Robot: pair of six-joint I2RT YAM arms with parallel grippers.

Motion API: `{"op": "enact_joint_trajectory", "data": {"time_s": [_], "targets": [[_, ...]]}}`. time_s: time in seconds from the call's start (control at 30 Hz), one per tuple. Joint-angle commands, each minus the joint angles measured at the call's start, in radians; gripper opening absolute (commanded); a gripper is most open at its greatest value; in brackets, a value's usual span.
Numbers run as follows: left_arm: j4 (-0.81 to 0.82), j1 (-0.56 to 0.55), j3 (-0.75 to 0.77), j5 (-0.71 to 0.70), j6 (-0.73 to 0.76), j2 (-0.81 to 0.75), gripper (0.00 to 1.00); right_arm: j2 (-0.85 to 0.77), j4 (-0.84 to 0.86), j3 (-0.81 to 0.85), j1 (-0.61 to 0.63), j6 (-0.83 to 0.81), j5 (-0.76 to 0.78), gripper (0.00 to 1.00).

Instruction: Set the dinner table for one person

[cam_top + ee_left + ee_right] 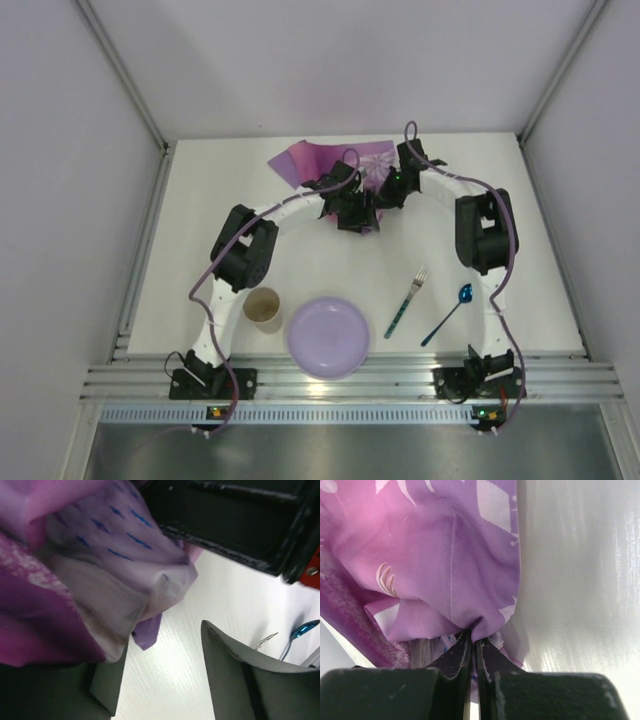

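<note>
The purple-pink printed placemat (318, 160) lies bunched at the back middle of the white dinner table (200, 240). My right gripper (388, 190) is shut on a fold of the placemat (445, 570), with both pads pinching the cloth in the right wrist view (474, 636). My left gripper (352, 216) is open just beside it. In the left wrist view (165, 652) the placemat (90, 580) drapes over the left finger (107, 680), and bare table shows between the fingers. The right gripper's black body (235, 520) sits close above.
Near the front edge stand a tan cup (263, 309) and a lavender plate (328, 337). A fork (406, 302) and a blue spoon (450, 312) lie to the right; both show in the left wrist view, the spoon (302, 630) beside the fork (265, 641).
</note>
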Motion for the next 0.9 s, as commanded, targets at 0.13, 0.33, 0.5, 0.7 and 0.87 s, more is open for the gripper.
{"op": "enact_joint_trajectory", "data": {"time_s": [0.13,0.33,0.5,0.7,0.87], "targets": [[-0.1,0.006,-0.061,-0.077,0.029,0.015,0.43,-0.015,0.024,-0.011,-0.001,0.012,-0.024,0.0],[-0.132,0.007,-0.054,-0.126,0.052,0.032,0.04,-0.013,0.016,-0.017,-0.003,0.008,-0.022,0.0],[-0.178,0.01,-0.048,-0.178,0.098,0.035,0.0,-0.007,0.014,-0.015,-0.03,0.032,-0.031,0.0],[-0.313,0.081,-0.065,-0.342,0.177,-0.055,0.0,-0.038,0.016,-0.011,-0.109,0.045,-0.03,0.0],[-0.309,0.252,-0.273,-0.342,0.164,-0.247,0.0,-0.11,0.001,-0.095,-0.213,0.026,-0.004,0.0]]}}
